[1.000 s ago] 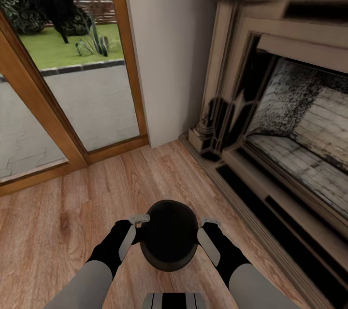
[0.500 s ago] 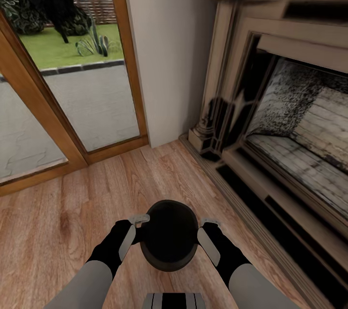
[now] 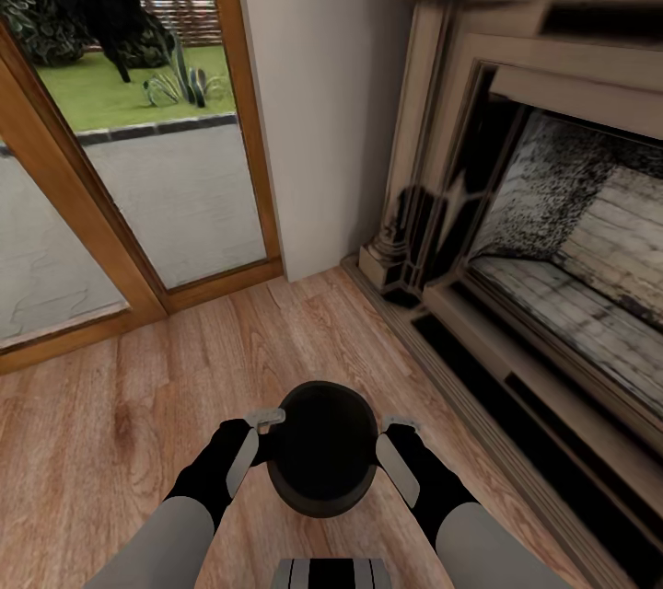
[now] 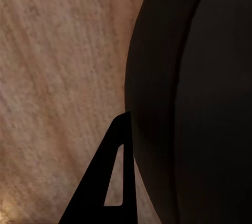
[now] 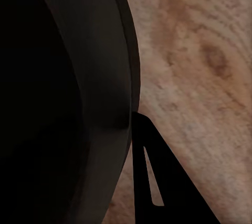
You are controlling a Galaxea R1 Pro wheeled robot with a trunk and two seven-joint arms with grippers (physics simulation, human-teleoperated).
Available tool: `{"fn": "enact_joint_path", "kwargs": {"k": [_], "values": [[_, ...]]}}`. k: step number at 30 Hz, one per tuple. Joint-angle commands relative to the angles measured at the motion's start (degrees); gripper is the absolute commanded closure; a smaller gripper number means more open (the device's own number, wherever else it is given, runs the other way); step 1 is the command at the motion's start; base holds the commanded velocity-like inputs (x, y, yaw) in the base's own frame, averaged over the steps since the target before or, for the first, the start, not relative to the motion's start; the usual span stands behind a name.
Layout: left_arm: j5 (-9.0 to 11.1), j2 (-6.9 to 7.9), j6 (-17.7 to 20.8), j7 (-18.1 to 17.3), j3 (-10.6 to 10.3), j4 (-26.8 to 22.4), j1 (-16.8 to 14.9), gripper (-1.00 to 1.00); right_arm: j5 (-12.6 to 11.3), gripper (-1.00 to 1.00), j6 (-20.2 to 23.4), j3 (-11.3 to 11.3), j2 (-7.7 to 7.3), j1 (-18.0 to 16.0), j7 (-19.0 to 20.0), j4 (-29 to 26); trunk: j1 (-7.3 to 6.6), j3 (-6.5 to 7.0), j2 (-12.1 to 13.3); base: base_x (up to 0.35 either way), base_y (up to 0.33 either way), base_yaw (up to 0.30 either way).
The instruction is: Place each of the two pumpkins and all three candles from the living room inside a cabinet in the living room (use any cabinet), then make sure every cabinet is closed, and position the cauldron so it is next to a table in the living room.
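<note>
The black round cauldron [image 3: 322, 451] hangs just above the wooden floor in front of my trunk, its wide mouth facing up. My left gripper [image 3: 265, 423] grips its rim on one side and my right gripper [image 3: 396, 431] grips the opposite side, both shut on it. In the left wrist view the cauldron's dark belly [image 4: 194, 98] lies against one black finger [image 4: 113, 182]. In the right wrist view its rim and wall [image 5: 79, 92] pass beside a finger [image 5: 152, 182]; the other fingers are hidden. Pumpkins, candles, cabinet and table are out of view.
A stone fireplace [image 3: 552, 230] with a raised hearth edge [image 3: 488, 359] runs along the right. A white wall corner [image 3: 313, 92] stands ahead, and a wood-framed glass door [image 3: 138, 156] onto a garden at the left. Wooden floor [image 3: 138, 405] stretches to my left and front.
</note>
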Motion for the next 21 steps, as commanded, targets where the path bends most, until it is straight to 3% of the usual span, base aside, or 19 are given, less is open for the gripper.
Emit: {"fn": "enact_joint_path", "kwargs": {"k": [1,5,21], "values": [[0.3,0.0,0.0,0.0,0.0,0.1,0.0,1.0,0.3,1.0,0.2,0.0,0.0,0.0,0.0,0.1,0.01,-0.01,0.0,0.0,0.0,0.0],[0.3,0.0,0.0,0.0,0.0,0.0,0.0,1.0,0.4,1.0,0.2,0.0,0.0,0.0,0.0,0.0,0.01,-0.01,0.0,0.0,0.0,0.0],[0.4,0.0,0.5,-0.1,0.1,0.0,0.0,1.0,0.3,1.0,0.2,-0.1,0.0,0.0,0.0,0.0,-0.41,3.54,0.2,-0.049,0.0,0.0]]}}
